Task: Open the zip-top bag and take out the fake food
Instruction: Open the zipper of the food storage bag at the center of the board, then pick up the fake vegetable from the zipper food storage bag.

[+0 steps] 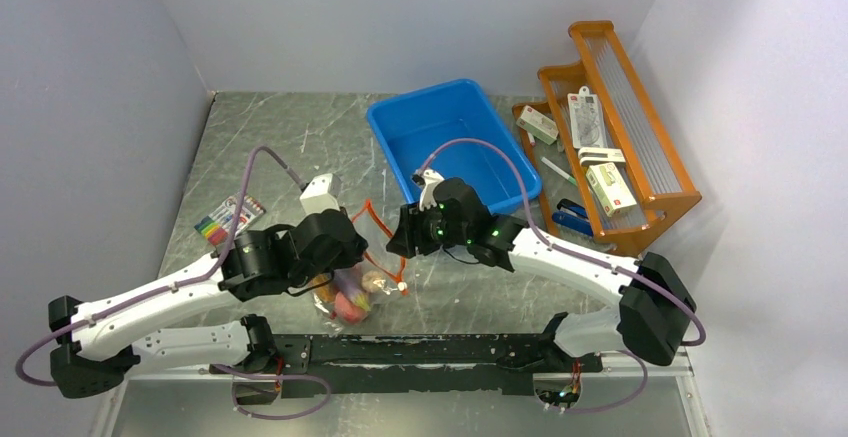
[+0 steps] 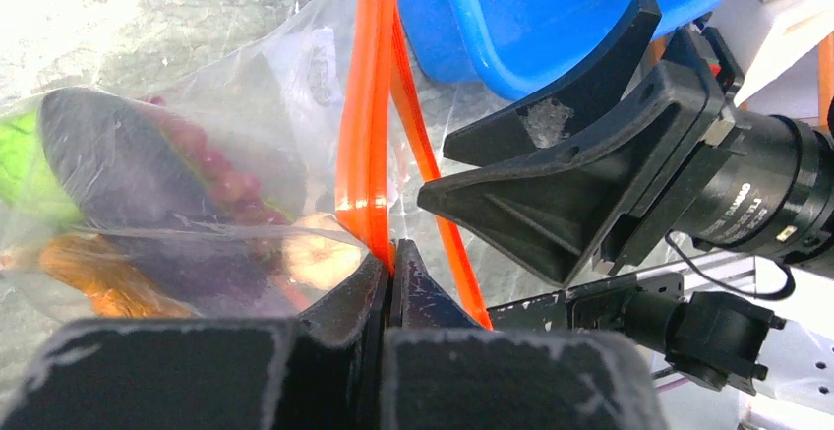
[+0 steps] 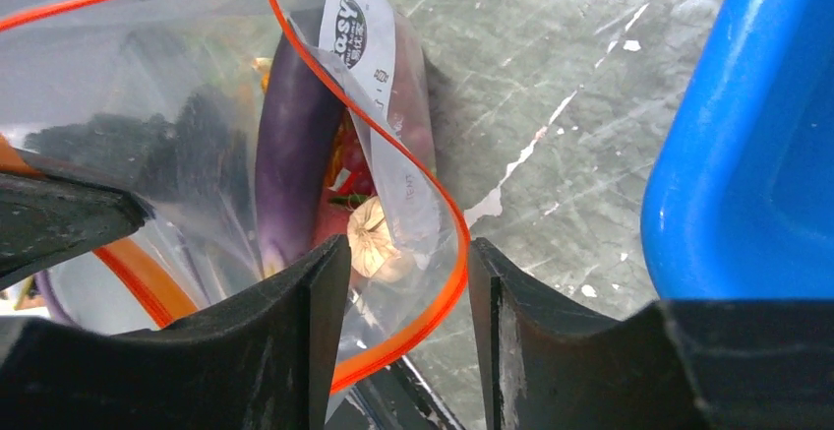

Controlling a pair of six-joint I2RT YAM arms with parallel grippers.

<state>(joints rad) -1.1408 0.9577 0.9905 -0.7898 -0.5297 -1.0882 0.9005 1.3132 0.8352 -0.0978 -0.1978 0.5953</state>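
Orange zip strip (image 2: 366,105): L-wrist cam shows L fingers (image 2: 425,292) pinching it, R-wrist cam R fingers (image 3: 295,332) apart.

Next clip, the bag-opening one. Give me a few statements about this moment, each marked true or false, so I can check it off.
1. The left tool is shut on the zip strip of the zip-top bag. True.
2. The right tool is clamped shut. False: its fingers stand apart, with the zip strip running between them.
3. The fake food lies in the blue bin. False: it is inside the bag.
4. The marker pack lies on the table, left of the bag in the top view. True.
5. The eggplant lies out on the table. False: it is inside the bag.
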